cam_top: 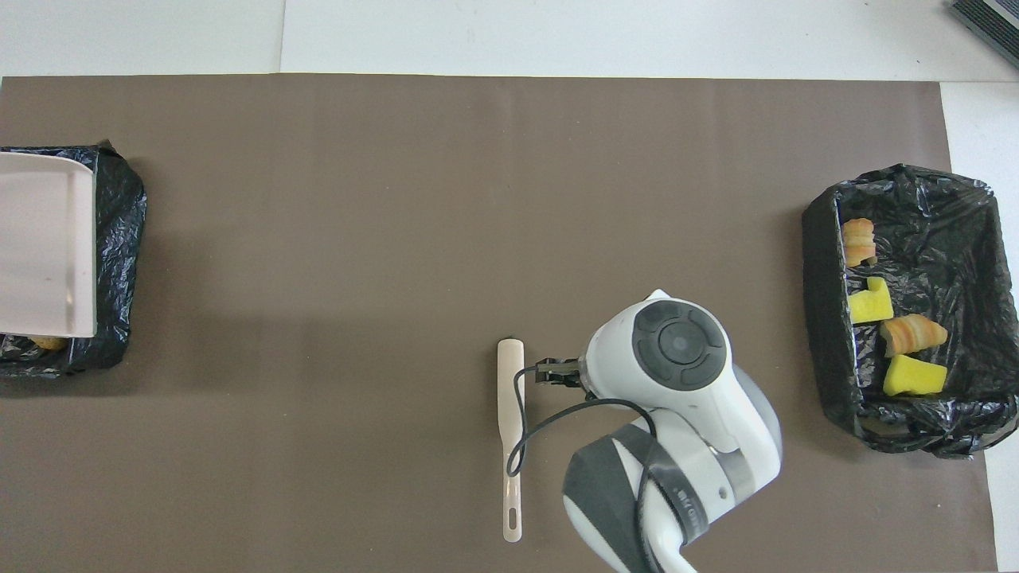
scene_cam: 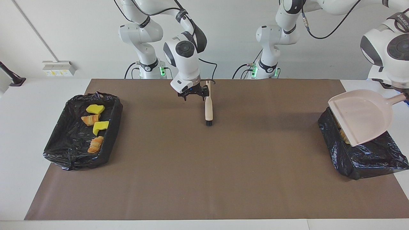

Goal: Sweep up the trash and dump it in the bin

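Observation:
The wooden-handled brush (scene_cam: 208, 108) (cam_top: 509, 430) lies flat on the brown mat, free of any grip. My right gripper (scene_cam: 193, 95) hangs open just above the mat beside the brush handle, toward the right arm's end; in the overhead view its wrist partly hides it. The pink dustpan (scene_cam: 361, 116) (cam_top: 40, 239) is held tilted by its handle over the bin (scene_cam: 367, 158) at the left arm's end. My left gripper is shut on that handle at the view's edge. Trash there is mostly hidden under the pan. The other bin (scene_cam: 110, 127) holds yellow sponges (scene_cam: 95, 109) and croissant pieces (scene_cam: 90, 119).
Both bins are lined with black bags and sit at the two ends of the brown mat (scene_cam: 204, 179). A loose cable (cam_top: 517, 430) from the right wrist hangs over the brush handle. White table (scene_cam: 19, 143) borders the mat.

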`<state>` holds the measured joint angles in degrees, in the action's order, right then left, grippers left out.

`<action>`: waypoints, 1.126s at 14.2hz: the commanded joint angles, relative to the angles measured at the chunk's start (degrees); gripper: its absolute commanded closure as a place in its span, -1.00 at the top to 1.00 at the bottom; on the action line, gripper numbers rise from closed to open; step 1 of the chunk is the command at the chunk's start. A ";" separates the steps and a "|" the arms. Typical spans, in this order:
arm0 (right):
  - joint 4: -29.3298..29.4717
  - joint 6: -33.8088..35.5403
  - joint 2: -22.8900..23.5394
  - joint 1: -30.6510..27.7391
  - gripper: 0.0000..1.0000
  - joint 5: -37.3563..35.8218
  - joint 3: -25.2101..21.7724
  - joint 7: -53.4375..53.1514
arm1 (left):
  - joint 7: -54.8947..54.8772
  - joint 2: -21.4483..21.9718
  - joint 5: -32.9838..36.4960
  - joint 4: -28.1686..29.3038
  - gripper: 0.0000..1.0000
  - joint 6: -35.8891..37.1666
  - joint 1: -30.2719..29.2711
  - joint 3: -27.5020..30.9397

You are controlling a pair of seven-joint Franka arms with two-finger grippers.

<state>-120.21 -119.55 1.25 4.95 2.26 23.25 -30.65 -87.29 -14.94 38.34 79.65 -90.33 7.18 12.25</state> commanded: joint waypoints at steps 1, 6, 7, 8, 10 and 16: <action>5.75 3.60 0.51 0.49 1.00 -4.62 -6.71 4.79 | 16.19 1.23 -5.62 1.72 -1.00 5.59 -0.15 -5.29; 12.61 7.39 0.34 0.76 1.00 -9.56 -17.34 11.98 | 43.64 1.14 -17.48 8.31 -1.00 6.75 0.02 -15.40; 14.29 8.79 0.08 0.76 1.00 -9.56 -19.45 15.23 | 52.22 0.71 -17.95 9.46 -1.00 6.23 0.20 -18.99; 16.48 11.07 -0.10 0.67 1.00 -9.21 -21.73 18.66 | 61.97 0.27 -18.48 10.61 -1.00 4.83 0.29 -22.41; 21.13 17.73 -1.32 0.50 1.00 -8.50 -24.64 24.12 | 74.06 0.09 -21.19 13.16 -1.00 0.96 0.29 -27.43; 29.06 33.93 -5.11 0.15 1.00 -8.06 -29.13 31.43 | 104.82 -6.23 -26.82 12.12 -1.00 -9.13 3.62 -35.72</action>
<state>-92.92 -88.57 -4.05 5.06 -6.28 -4.73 -1.62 9.58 -18.77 13.04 92.28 -95.82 9.23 -23.20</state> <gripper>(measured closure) 0.000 0.687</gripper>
